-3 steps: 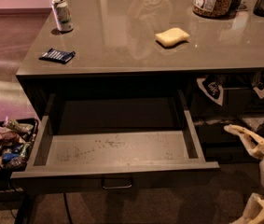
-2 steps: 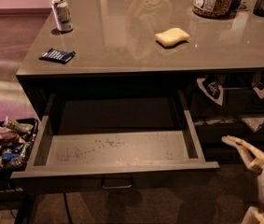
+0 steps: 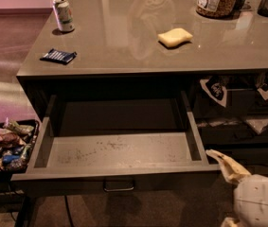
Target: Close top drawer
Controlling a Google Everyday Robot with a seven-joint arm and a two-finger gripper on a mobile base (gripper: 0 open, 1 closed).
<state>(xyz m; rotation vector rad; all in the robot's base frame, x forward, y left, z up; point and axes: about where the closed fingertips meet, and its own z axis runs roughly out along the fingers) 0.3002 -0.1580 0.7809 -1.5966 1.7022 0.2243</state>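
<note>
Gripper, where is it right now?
In the camera view the gripper sits at the lower right, close beside the front right corner of the open top drawer.

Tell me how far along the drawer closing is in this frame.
Done: nothing; the top drawer stands pulled out, its speckled floor exposed. In hand: the gripper, open, sits low at the right, one fingertip beside the right end of the drawer front; contact is unclear. Left: push the front in under the countertop.

High front view, hand (image 3: 221,186) lower right
</note>
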